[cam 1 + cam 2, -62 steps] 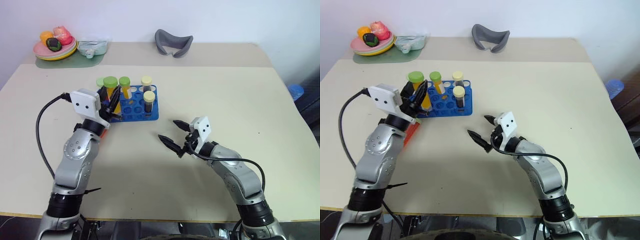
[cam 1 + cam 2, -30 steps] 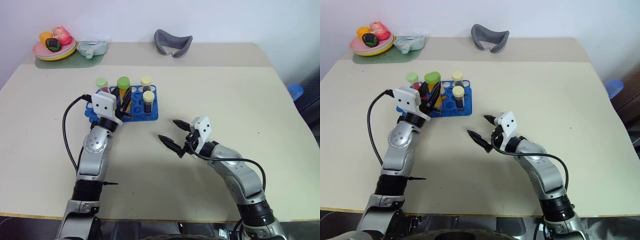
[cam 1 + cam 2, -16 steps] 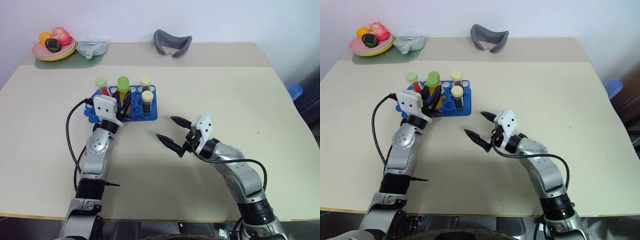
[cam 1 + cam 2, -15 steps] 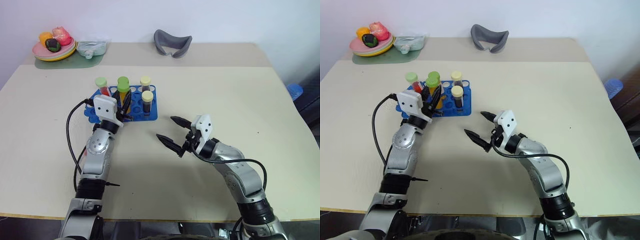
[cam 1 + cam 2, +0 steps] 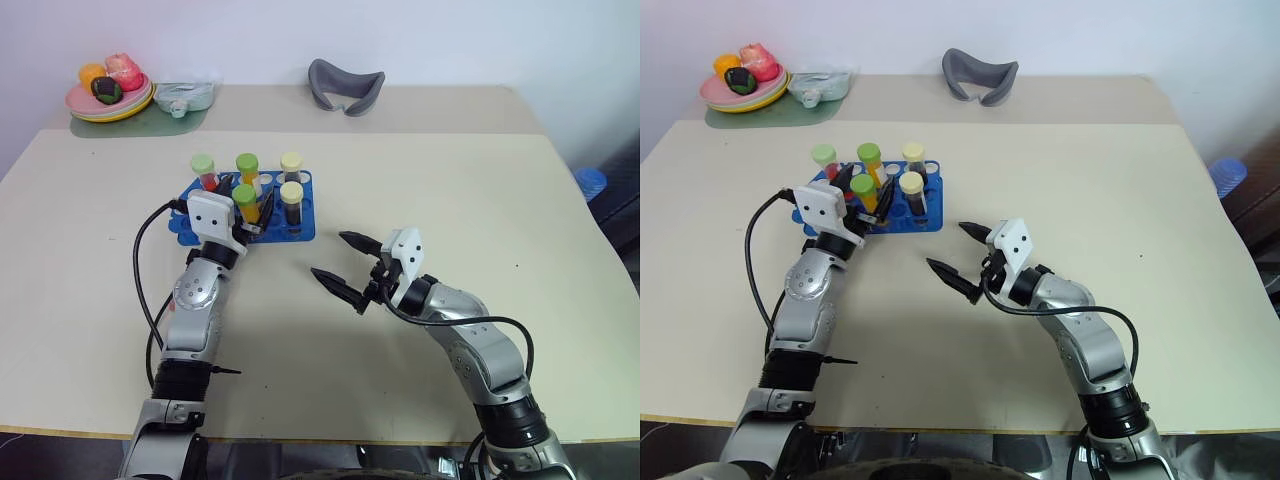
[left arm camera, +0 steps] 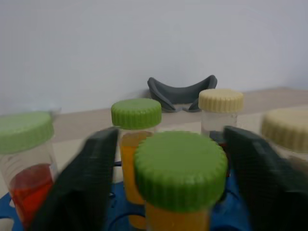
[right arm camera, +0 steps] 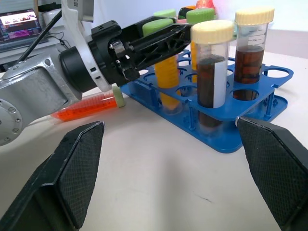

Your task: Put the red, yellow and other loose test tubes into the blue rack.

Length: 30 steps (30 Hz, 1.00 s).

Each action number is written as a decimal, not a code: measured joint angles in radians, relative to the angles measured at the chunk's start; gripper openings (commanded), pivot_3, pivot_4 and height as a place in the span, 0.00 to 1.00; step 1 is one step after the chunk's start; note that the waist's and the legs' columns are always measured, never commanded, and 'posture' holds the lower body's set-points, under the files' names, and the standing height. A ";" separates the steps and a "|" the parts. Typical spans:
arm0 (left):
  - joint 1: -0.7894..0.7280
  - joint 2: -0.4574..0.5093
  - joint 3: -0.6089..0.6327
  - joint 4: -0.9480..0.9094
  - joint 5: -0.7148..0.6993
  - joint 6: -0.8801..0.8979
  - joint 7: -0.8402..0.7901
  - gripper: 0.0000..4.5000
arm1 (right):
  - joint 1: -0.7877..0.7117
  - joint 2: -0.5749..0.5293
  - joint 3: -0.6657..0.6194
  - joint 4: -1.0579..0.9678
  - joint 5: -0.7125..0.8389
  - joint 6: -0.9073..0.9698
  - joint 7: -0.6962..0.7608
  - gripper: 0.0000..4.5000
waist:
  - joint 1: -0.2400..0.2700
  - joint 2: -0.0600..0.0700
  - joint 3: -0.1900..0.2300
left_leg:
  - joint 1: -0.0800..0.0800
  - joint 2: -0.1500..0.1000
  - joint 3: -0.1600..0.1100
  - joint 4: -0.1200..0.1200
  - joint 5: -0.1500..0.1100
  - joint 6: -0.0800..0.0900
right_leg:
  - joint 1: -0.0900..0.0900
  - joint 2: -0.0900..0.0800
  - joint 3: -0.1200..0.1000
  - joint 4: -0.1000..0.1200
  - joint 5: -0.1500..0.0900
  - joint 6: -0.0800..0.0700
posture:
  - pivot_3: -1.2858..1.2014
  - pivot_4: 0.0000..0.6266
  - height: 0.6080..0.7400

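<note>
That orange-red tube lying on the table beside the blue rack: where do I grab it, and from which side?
Take the orange-red tube around the middle of its clear body, fingers across its length, coming down from above. It lies flat on the table with its cap end close to the blue rack, so that end looks crowded. The left arm sits over it and probably has to clear first.

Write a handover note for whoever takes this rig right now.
Left pincer: open, astride the green-capped yellow tube standing in the blue rack.
Right pincer: open, empty, above the table.
Done: five tubes stand in the rack.
Left: one orange-red tube lies on the table beside the rack, by the left arm. Back the left pincer off, then rack it.
</note>
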 measured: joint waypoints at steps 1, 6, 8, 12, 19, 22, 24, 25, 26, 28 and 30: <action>0.006 0.003 0.006 -0.022 -0.001 0.010 0.000 0.99 | 0.000 0.000 0.000 -0.001 0.002 0.001 0.000 1.00 | 0.000 0.000 0.000 | 0.000 0.000 0.000 0.000 0.000 0.000 | 0.000 0.000 0.000 0.000 0.000 0.000 | 0.52 0.24 1.00; 0.049 0.047 0.040 -0.182 -0.027 0.102 0.000 0.99 | 0.013 -0.002 0.001 -0.014 0.006 0.005 -0.001 1.00 | -0.001 0.000 0.000 | 0.000 0.000 0.000 0.000 0.000 0.000 | 0.000 0.000 0.000 0.000 0.000 0.000 | 0.52 0.24 1.00; 0.066 0.074 0.067 -0.263 -0.049 0.158 -0.001 0.99 | 0.019 -0.003 0.001 -0.021 0.006 0.009 -0.002 1.00 | -0.001 0.000 0.000 | 0.000 0.000 0.000 0.000 0.000 0.000 | 0.000 0.000 0.000 0.000 0.000 0.000 | 0.52 0.24 1.00; 0.120 0.184 0.142 -0.455 -0.129 0.336 -0.016 0.99 | 0.024 -0.008 -0.001 -0.030 0.007 0.018 -0.002 1.00 | -0.005 0.000 0.000 | 0.000 0.000 0.000 -0.001 0.000 0.000 | 0.000 0.000 0.000 0.000 0.000 0.000 | 0.52 0.24 1.00; 0.135 0.497 0.376 -0.649 -0.393 0.944 0.016 0.99 | 0.017 -0.055 0.000 -0.029 0.007 0.024 0.031 1.00 | -0.023 -0.001 0.001 | 0.000 0.000 -0.001 0.000 0.000 0.000 | 0.000 0.000 -0.001 0.001 0.000 0.000 | 0.52 0.24 1.00; 0.139 0.636 0.410 -0.670 -0.490 1.258 0.016 0.99 | 0.005 -0.092 0.007 -0.027 0.006 0.022 0.079 1.00 | -0.026 0.000 0.001 | 0.000 0.001 -0.002 0.000 0.000 0.000 | 0.000 0.001 -0.001 0.002 0.000 0.000 | 0.52 0.24 1.00; 0.120 0.658 0.419 -0.671 -0.541 1.410 0.021 0.99 | -0.002 -0.116 0.023 -0.027 0.006 0.022 0.116 1.00 | -0.025 0.000 0.002 | 0.000 0.001 -0.002 0.000 0.000 0.000 | 0.000 0.001 -0.001 0.002 0.000 0.000 | 0.52 0.24 1.00; 0.096 0.658 0.421 -0.668 -0.560 1.479 0.024 0.99 | -0.005 -0.129 0.032 -0.027 0.005 0.021 0.135 1.00 | -0.025 0.000 0.002 | 0.000 0.001 -0.002 0.000 0.000 0.000 | 0.000 0.001 -0.001 0.002 0.000 0.000 | 0.52 0.24 1.00; 0.054 0.659 0.422 -0.657 -0.578 1.562 0.027 0.99 | -0.016 -0.144 0.045 -0.027 0.003 0.017 0.160 1.00 | -0.024 -0.001 0.002 | 0.000 0.001 -0.002 0.000 0.000 0.000 | 0.000 0.001 -0.001 0.002 0.000 0.000 | 0.52 0.24 1.00; -0.004 0.664 0.423 -0.636 -0.592 1.675 0.027 0.99 | -0.036 -0.163 0.067 -0.027 -0.004 0.000 0.200 1.00 | -0.024 -0.001 0.002 | 0.000 0.000 -0.002 0.000 0.000 0.000 | 0.000 0.001 -0.001 0.002 0.000 0.000 | 0.52 0.24 1.00; -0.035 0.680 0.398 -0.608 -0.593 1.747 0.025 0.99 | -0.050 -0.175 0.079 -0.027 -0.012 -0.020 0.232 1.00 | -0.026 -0.001 0.002 | 0.000 0.000 -0.002 -0.001 0.000 0.000 | 0.000 0.001 -0.001 0.002 0.000 0.000 | 0.52 0.24 1.00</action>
